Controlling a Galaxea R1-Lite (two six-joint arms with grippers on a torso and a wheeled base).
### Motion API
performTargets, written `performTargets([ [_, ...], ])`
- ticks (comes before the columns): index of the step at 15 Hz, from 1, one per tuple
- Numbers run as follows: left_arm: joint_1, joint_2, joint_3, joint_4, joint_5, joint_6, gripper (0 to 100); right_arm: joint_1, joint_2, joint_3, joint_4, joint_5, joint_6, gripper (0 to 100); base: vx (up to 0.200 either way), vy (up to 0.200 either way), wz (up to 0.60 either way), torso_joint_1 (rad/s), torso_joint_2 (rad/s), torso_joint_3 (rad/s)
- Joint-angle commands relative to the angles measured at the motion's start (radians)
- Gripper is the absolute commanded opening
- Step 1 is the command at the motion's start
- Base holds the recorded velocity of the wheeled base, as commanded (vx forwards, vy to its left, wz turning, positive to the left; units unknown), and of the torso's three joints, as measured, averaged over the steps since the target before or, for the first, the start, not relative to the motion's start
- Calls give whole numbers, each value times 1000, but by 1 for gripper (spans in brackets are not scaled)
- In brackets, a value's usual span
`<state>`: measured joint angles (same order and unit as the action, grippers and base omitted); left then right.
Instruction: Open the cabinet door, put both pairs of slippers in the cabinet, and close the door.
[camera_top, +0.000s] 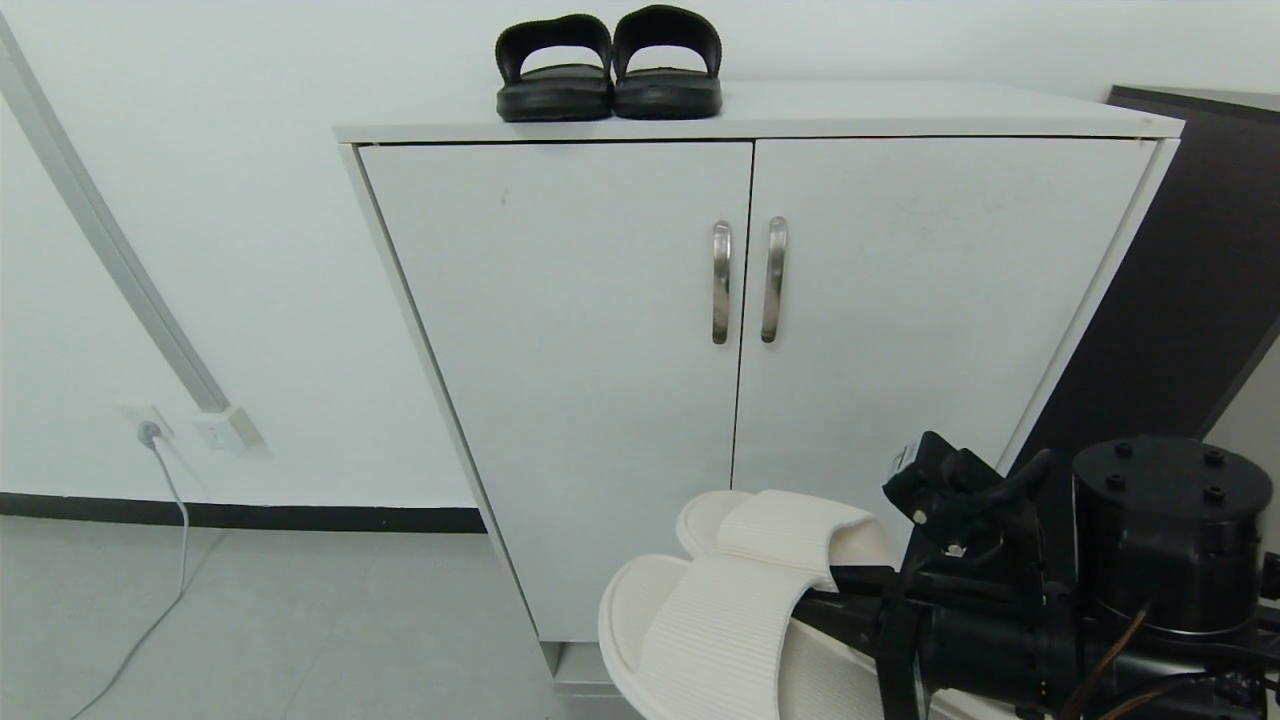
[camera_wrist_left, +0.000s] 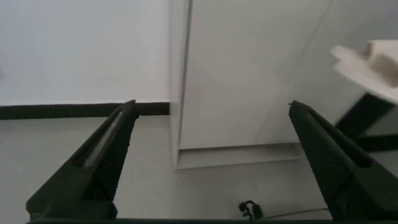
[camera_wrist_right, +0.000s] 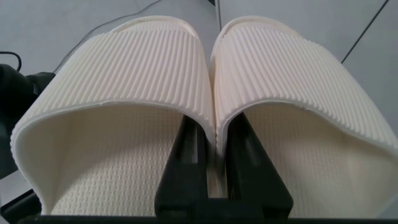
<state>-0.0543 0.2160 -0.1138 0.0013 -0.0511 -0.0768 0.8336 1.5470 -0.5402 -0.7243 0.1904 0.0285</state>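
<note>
The white cabinet (camera_top: 560, 400) stands with both doors shut, its two metal handles (camera_top: 745, 282) side by side at the middle. A black pair of slippers (camera_top: 608, 70) sits on the cabinet top, toward its left. My right gripper (camera_top: 835, 592) is low in front of the right door, shut on a white ribbed pair of slippers (camera_top: 740, 590). In the right wrist view its fingers (camera_wrist_right: 186, 168) pinch the two inner strap edges of the white slippers (camera_wrist_right: 205, 93) together. My left gripper (camera_wrist_left: 211, 107) is open near the floor, facing the cabinet's lower left corner (camera_wrist_left: 180, 149), with nothing between its fingers.
A wall socket with a grey cable (camera_top: 150, 432) is at the left, and the cable trails over the grey floor (camera_top: 250, 620). A slanted conduit (camera_top: 110, 250) runs up the wall. A dark panel (camera_top: 1180, 300) stands right of the cabinet.
</note>
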Motion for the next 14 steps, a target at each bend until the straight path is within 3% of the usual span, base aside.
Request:
performTargets([
  [1, -13, 333, -195, -37, -147, -11, 100, 1, 5, 0, 0, -2, -1, 0, 0, 0, 0, 0, 0, 0],
  [4, -16, 591, -317, -165, -332, -11, 100, 1, 2, 9, 0, -2, -25, 0, 0, 0, 0, 0, 0, 0],
  [5, -49, 666, -348, -224, -359, -9, 100, 1, 4, 11, 0, 0, -25, 0, 0, 0, 0, 0, 0, 0],
  [6, -124, 734, -371, -285, -366, -15, 100, 1, 4, 9, 0, 3, -25, 0, 0, 0, 0, 0, 0, 0],
  [8, -294, 884, -440, -368, -337, -17, 100, 1, 5, 9, 0, 4, -25, 0, 0, 0, 0, 0, 0, 0],
  [9, -368, 951, -487, -397, -303, -34, 100, 1, 4, 9, 0, 4, -25, 0, 0, 0, 0, 0, 0, 0],
  [10, -441, 1014, -550, -428, -266, -80, 100, 1, 2, 9, 0, 3, -25, 0, 0, 0, 0, 0, 0, 0],
  [11, -496, 1071, -609, -457, -250, -130, 100, 4, 2, 8, 0, 0, -25, 0, 0, 0, 0, 0, 0, 0],
  [12, -532, 1135, -669, -489, -247, -161, 100, 9, 1, 6, -1, -2, -25, 0, 0, 0, 0, 0, 0, 0],
  [14, -572, 1260, -751, -558, -247, -167, 100, 9, 1, 6, -1, 0, -25, 0, 0, 0, 0, 0, 0, 0],
])
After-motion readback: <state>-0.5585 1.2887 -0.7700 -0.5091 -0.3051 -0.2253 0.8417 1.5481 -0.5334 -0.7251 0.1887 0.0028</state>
